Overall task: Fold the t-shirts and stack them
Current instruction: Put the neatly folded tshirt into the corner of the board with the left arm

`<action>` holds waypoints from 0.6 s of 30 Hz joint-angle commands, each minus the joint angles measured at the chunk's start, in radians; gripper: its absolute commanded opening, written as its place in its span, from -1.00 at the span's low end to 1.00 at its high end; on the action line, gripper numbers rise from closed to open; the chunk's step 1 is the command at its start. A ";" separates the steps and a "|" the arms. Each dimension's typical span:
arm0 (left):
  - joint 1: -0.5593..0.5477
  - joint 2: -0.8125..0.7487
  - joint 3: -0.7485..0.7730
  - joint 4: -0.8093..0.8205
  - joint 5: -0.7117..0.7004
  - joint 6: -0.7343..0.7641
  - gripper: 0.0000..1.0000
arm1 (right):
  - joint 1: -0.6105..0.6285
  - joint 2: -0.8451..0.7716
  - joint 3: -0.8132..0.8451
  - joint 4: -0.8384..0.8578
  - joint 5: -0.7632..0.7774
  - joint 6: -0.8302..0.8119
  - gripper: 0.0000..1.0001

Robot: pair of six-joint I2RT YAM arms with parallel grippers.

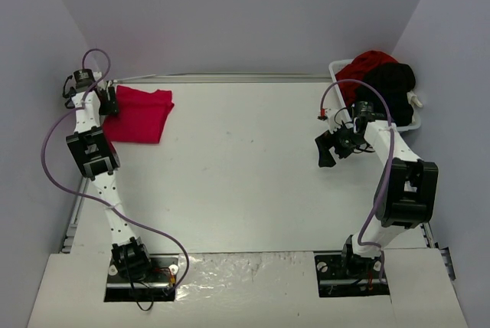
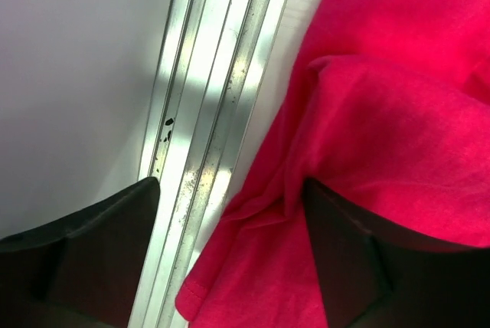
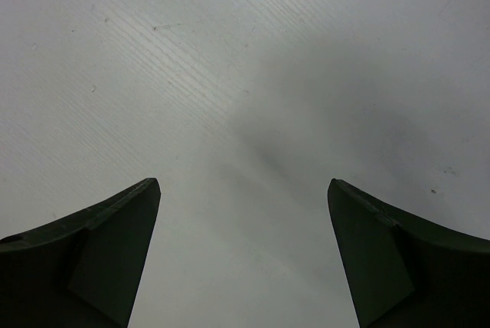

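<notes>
White table [image 1: 245,175] between grey walls. At its 10 o'clock corner the left gripper [image 1: 109,102] stands with jaws wide apart, holding nothing. The folded red shirt [image 1: 142,113] lies at 3 o'clock from it, one finger over its edge. It is nearly square, so I cannot tell its long axis. The right gripper [image 1: 331,148], jaws also apart and empty, hangs over bare table. The basket [image 1: 404,126] lies near it at 1 o'clock, holding a crumpled red shirt [image 1: 366,63] and a black shirt [image 1: 392,83]. I judge the right arm nearer for the next pick.
</notes>
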 commanded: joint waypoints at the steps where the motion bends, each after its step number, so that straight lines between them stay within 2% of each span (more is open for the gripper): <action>1: 0.007 -0.053 -0.019 -0.010 0.004 -0.013 0.51 | -0.008 0.001 0.014 -0.045 -0.025 -0.011 0.75; 6: 0.006 -0.088 0.014 -0.024 -0.036 -0.010 0.70 | -0.007 -0.003 0.014 -0.048 -0.038 -0.011 0.78; 10: 0.007 -0.168 -0.002 -0.032 -0.058 0.001 0.73 | -0.008 -0.023 0.008 -0.050 -0.048 -0.016 0.81; 14: 0.004 -0.310 -0.033 -0.022 -0.087 0.016 0.74 | -0.010 -0.046 -0.001 -0.050 -0.078 -0.031 0.82; 18: 0.000 -0.421 -0.004 -0.032 -0.140 0.065 0.75 | -0.008 -0.060 -0.012 -0.048 -0.098 -0.037 0.83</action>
